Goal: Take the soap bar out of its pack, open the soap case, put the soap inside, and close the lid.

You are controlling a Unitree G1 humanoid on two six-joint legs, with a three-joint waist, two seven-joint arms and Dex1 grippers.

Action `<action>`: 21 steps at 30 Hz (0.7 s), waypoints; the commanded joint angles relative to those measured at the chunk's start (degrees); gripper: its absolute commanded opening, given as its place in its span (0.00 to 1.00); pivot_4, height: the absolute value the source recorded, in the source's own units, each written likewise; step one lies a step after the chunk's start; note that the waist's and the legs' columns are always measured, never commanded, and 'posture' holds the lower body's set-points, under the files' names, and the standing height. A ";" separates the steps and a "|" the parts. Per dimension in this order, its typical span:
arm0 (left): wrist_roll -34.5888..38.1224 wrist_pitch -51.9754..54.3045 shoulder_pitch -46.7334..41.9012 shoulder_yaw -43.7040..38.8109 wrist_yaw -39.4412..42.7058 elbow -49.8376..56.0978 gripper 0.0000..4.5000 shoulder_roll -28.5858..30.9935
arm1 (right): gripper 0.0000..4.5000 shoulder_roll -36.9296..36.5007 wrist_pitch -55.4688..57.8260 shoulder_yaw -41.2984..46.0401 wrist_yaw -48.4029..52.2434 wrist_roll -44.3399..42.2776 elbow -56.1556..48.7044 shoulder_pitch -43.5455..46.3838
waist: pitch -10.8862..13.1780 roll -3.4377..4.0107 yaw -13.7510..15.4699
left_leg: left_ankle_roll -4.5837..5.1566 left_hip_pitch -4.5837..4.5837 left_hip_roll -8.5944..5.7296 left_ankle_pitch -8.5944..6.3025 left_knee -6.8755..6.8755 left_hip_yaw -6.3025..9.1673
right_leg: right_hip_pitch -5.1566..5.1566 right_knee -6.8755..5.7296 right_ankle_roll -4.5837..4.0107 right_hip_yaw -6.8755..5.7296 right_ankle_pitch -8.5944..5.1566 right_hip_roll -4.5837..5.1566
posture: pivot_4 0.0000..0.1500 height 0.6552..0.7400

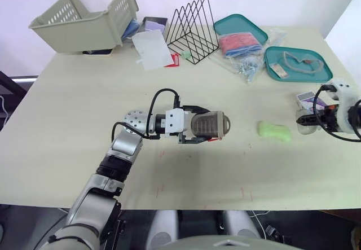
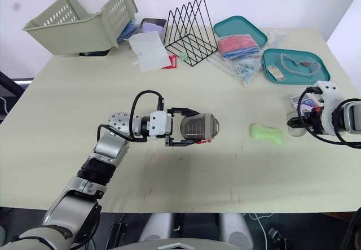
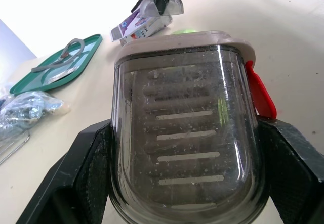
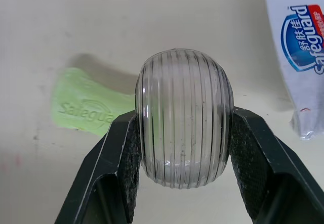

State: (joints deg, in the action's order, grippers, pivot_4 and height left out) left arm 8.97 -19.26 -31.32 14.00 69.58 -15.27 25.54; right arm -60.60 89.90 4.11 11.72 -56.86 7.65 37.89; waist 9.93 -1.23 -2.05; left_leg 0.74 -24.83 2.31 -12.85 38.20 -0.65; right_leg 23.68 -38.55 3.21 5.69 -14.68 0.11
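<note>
Left eye view: left end effector [image 1: 197, 125] is clamped across the soap case [image 1: 213, 125], held over the middle of the bench [image 1: 84, 120], red latch [image 3: 260, 90] at one side. Right end effector [image 1: 309, 120] sits near the bench's right edge, fingers pinching a clear ribbed piece [image 4: 185, 97], with the opened pack [image 4: 298, 57] just beside it. Green soap [image 1: 274, 131] lies bare on the bench between the two end effectors, nearer the right one and touching neither.
</note>
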 commanded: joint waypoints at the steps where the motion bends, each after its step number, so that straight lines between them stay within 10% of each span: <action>1: 0.43 -0.24 -0.74 -0.48 -0.45 1.29 0.77 0.01 | 0.43 0.92 -0.29 -0.34 1.91 4.00 0.05 1.57 | 0.00 0.00 -0.08 | 0.01 -0.01 0.00 -0.01 0.00 -0.01 | 0.00 0.01 0.00 0.01 0.00 0.00 | 1.00 1.00; 21: 0.49 1.03 0.05 -0.35 -0.39 2.93 0.77 0.54 | 0.43 6.12 -3.28 -4.18 10.59 20.75 2.11 2.98 | 0.00 0.01 -0.28 | 0.02 0.03 0.00 -0.01 0.02 -0.03 | -0.01 -0.01 0.01 0.02 0.01 -0.01 | 1.00 1.00</action>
State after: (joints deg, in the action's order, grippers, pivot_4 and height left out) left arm 8.97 -17.99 -31.21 14.00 69.58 -14.69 25.92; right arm -53.48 87.29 0.02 21.24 -37.45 10.45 39.57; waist 9.93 -1.22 -2.33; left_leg 0.76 -24.80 2.31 -12.86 38.22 -0.68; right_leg 23.67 -38.56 3.22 5.72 -14.67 0.10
